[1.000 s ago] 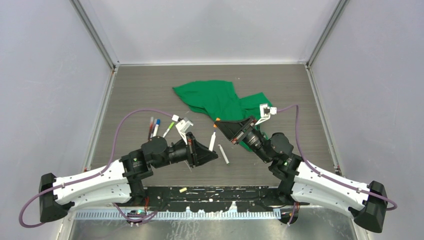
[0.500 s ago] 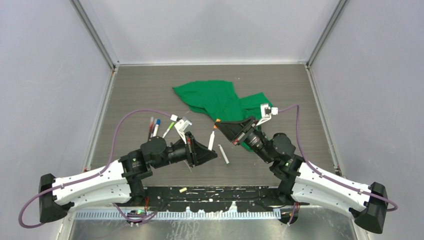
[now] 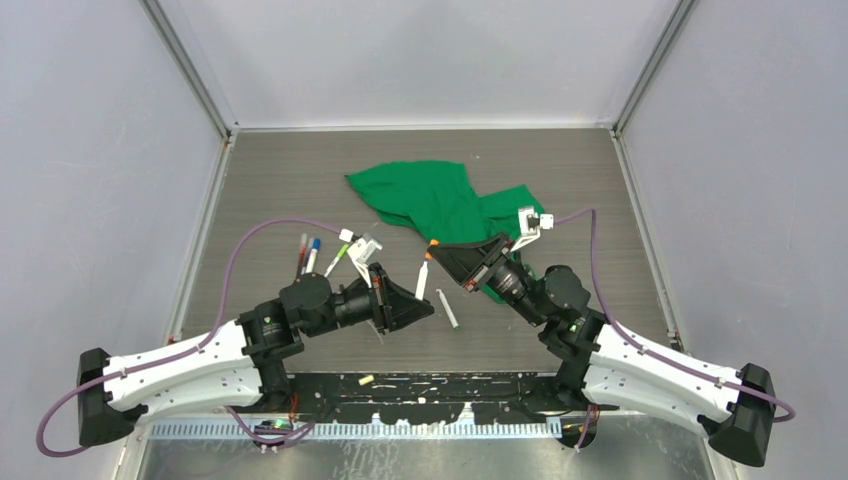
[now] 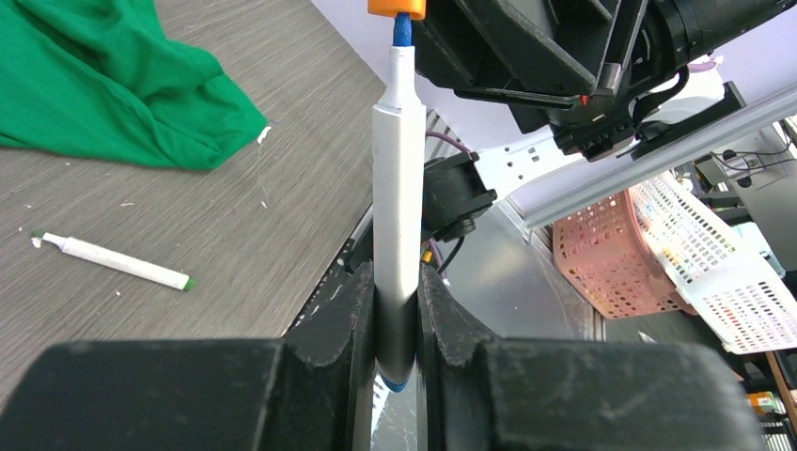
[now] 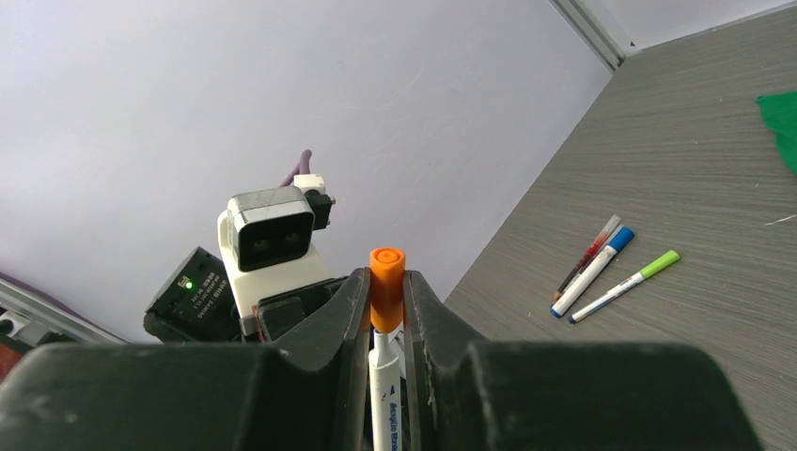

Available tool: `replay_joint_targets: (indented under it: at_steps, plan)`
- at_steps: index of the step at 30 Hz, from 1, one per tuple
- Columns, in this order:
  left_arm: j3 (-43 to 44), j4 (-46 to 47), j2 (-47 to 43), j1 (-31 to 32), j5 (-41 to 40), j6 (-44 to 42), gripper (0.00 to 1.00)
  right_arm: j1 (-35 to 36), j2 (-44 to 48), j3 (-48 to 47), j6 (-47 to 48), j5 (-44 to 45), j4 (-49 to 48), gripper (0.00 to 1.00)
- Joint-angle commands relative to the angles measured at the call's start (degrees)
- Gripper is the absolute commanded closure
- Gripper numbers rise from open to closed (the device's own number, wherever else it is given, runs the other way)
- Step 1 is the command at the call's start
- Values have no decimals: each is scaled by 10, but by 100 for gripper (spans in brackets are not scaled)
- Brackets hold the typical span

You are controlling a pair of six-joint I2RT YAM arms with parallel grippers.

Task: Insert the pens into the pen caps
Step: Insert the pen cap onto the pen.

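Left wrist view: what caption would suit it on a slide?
Left gripper clamps a white pen whose blue tip meets an orange cap.

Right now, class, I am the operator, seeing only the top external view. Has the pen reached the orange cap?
Observer: Left wrist view: the pen has a blue tip at the mouth of the orange cap, partly showing, so not seated.
Operator: Is the cap held?
Observer: Right wrist view: the right gripper is shut on it from both sides.
Operator: And the pen?
Observer: The left gripper clamps its barrel near the blue rear end.
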State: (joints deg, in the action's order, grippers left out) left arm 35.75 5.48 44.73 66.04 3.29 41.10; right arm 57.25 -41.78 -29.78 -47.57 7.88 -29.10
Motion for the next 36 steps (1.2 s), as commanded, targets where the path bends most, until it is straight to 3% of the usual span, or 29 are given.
replay_joint_targets:
  at_steps: [1,17,36]
  plan:
    - [9,23,-6,2,0,-2,100,2,-6,-34,-1,-16,-28,99]
    - [4,15,-27,2,-15,-6,100,2,-13,-47,8,-55,10,99]
    - [23,-16,-34,2,-31,-52,100,1,-42,-109,32,-147,143,99]
